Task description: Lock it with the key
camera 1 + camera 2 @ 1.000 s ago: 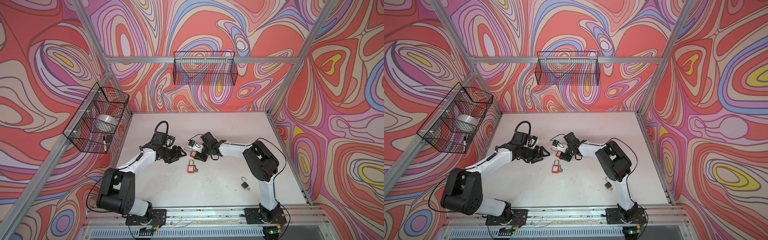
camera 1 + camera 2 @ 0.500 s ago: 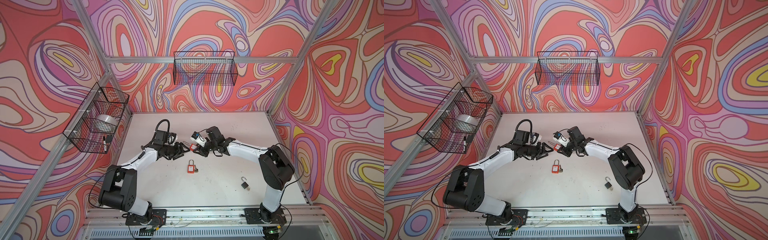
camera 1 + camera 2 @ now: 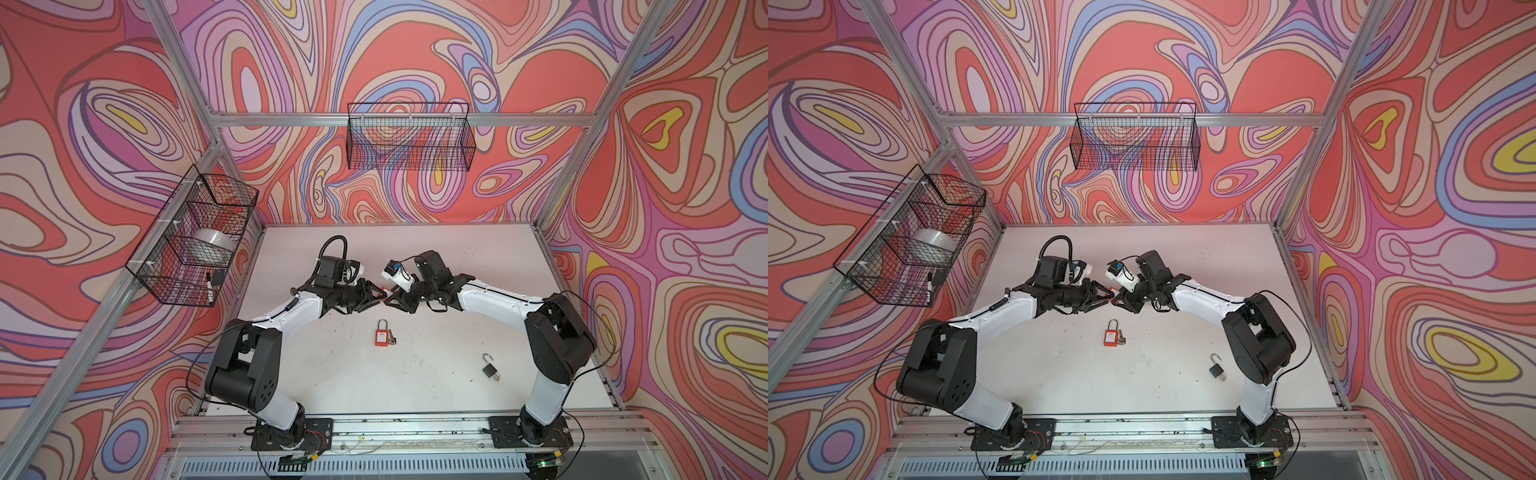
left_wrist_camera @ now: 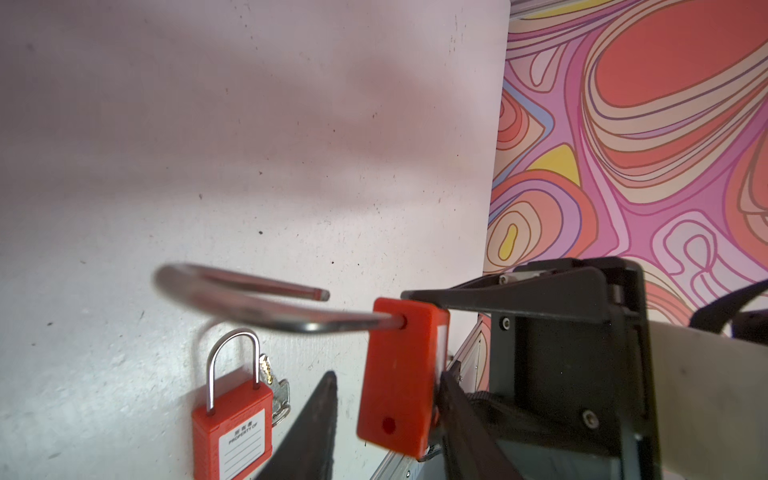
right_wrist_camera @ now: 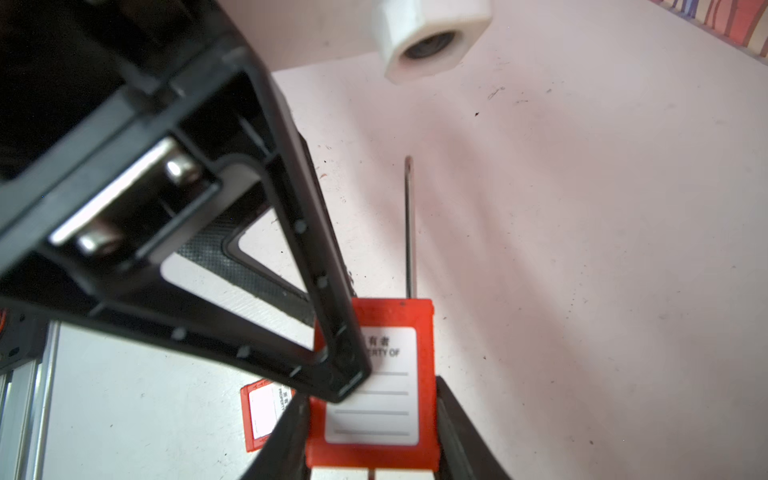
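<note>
Your right gripper [image 5: 370,432] clamps the open red padlock [image 5: 378,386] mid-table; your left gripper [image 4: 388,395] straddles it, jaws apart. Closing off-centre could twist it loose, dropping it.

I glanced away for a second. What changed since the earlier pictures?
The left end effector moved in toward the middle and its jaws narrowed around the open red padlock that the right end effector holds; whether it grips yet is unclear. The right arm's elbow swung outward. The other red padlock and the black padlock lie where they were.
</note>
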`<action>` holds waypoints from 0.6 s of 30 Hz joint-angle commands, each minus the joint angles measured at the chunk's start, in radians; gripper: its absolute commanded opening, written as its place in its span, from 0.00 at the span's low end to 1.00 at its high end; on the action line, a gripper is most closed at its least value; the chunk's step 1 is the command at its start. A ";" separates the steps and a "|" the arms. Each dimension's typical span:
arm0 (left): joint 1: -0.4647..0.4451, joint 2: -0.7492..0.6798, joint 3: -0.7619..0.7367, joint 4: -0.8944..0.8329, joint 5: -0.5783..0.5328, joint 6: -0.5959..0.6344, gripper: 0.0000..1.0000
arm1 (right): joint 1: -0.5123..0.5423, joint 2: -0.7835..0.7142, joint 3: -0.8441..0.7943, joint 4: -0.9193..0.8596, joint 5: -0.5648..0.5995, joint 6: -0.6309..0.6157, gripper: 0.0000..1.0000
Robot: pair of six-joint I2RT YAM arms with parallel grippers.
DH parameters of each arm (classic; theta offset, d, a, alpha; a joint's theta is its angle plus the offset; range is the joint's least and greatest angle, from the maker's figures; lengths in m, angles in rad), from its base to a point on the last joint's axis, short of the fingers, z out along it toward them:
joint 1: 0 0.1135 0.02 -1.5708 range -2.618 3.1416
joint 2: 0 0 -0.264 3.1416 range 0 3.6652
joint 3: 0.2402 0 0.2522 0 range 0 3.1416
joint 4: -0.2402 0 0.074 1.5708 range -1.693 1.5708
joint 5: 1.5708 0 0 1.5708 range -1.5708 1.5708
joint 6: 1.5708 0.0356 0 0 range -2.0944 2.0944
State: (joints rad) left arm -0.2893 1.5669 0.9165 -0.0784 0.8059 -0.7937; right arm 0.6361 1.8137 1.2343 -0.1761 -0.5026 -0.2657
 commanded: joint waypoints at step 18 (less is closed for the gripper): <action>-0.006 0.006 0.015 0.102 0.029 -0.064 0.33 | -0.001 -0.066 -0.005 0.041 -0.089 0.048 0.26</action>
State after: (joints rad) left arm -0.2893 1.5784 0.9165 0.0158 0.8478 -0.8646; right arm 0.6254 1.7920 1.2285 -0.1696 -0.5343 -0.2214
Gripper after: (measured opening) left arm 0.311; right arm 0.413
